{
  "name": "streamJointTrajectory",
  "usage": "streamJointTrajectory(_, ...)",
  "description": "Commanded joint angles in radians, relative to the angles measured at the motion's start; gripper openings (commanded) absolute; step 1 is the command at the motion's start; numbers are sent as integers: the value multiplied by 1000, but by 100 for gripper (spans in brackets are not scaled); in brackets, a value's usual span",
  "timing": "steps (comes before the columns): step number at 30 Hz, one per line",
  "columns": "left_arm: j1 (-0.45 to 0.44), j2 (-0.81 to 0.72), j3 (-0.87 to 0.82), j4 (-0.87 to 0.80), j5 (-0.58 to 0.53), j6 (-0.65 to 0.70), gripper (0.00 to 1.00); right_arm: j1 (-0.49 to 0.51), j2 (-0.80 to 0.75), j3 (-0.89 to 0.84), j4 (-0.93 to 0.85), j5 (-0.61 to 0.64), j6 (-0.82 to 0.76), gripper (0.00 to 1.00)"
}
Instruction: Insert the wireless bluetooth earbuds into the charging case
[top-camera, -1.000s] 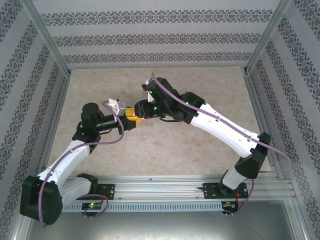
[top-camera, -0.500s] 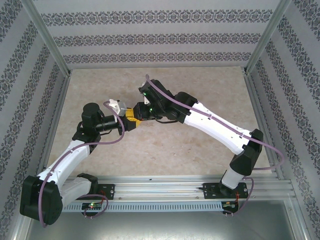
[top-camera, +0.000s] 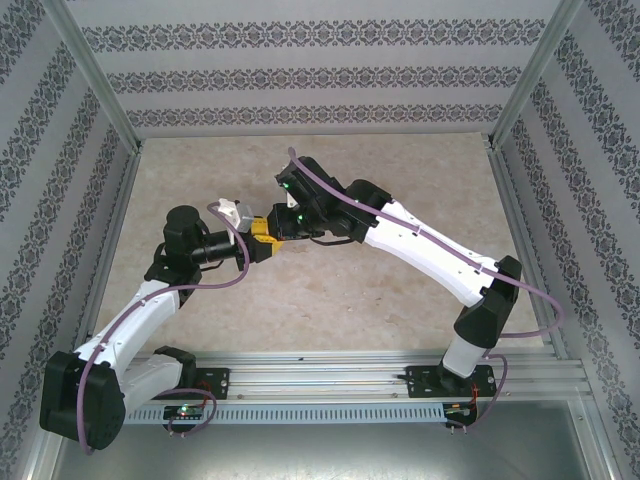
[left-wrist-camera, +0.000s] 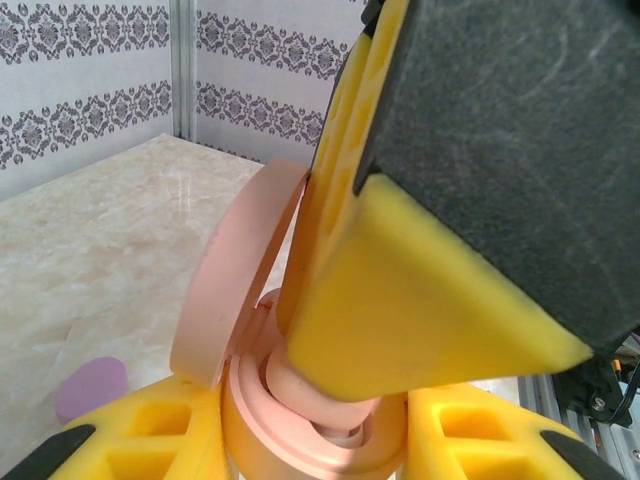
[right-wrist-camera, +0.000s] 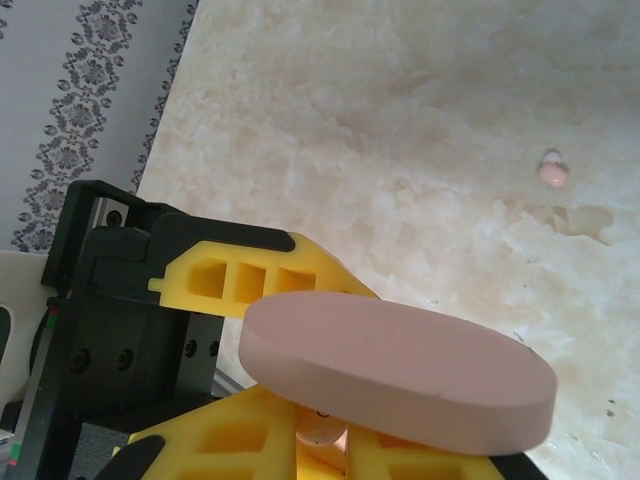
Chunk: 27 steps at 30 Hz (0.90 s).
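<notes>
Mid-tabletop (top-camera: 340, 295), just ahead of the arm bases: left fingers (top-camera: 260, 242) were clenched on the pink case (left-wrist-camera: 262, 445), one finger on each side of its base. The case was held clear of the surface. The lid (left-wrist-camera: 232, 285) stood hinged open, tilted back. Right fingers (top-camera: 281, 228) met the case from the far side, with one yellow tip dipped into the open base.

Step in hand, by my reading: seating a bud in the case. A small pale lump (right-wrist-camera: 322, 432) showed in the slit between the right fingers, below the lid. It was probably a bud but possibly part of the case. The right fingers sat close together; whether they pinched anything, I could not tell.

Next move, as judged: press straight down into the well, let go, then back out without knocking the lid. The left fingers would need to hold the case steady throughout. A loose bud would come after that.

Farther out, one pale pink bud (right-wrist-camera: 552, 171) lay loose on the tabletop, well apart from the case. A purple oval (left-wrist-camera: 90, 388) lay beyond the left fingers, too blurred to call bud or case.

Hidden or unclear:
- The wells of the case sat behind the right finger, so how many buds were seated could not be made out.
- From above, the two wrists covered the case.
- The near edge of the case was cut off in the left wrist view.
</notes>
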Motion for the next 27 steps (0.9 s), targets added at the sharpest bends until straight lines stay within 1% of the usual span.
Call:
streamJointTrajectory(1, -10, -22, 31, 10, 36, 27, 33, 11, 11, 33, -37, 41, -30, 15)
streamJointTrajectory(5, -11, -20, 31, 14, 37, 24, 33, 13, 18, 37, -47, 53, -43, 19)
streamJointTrajectory(7, -10, -19, 32, 15, 36, 23, 33, 14, 24, 35, -36, 32, -44, 31)
streamJointTrajectory(9, -11, -20, 30, 14, 35, 24, 33, 14, 23, 34, -20, 16, -43, 39)
streamJointTrajectory(11, -10, -21, 27, 13, 36, 24, 33, 15, 14, 31, 0, 13, -39, 44)
streamJointTrajectory(16, -10, -20, 24, 12, 33, 24, 33, 11, -38, 7, 23, 58, -33, 45)
streamJointTrajectory(20, -10, -12, 21, 21, 32, 8, 33, 2, -76, -13, 40, 60, -17, 45)
streamJointTrajectory(27, -6, 21, 10, 57, 6, -85, 32, -25, -165, -60, 96, 38, 1, 44)
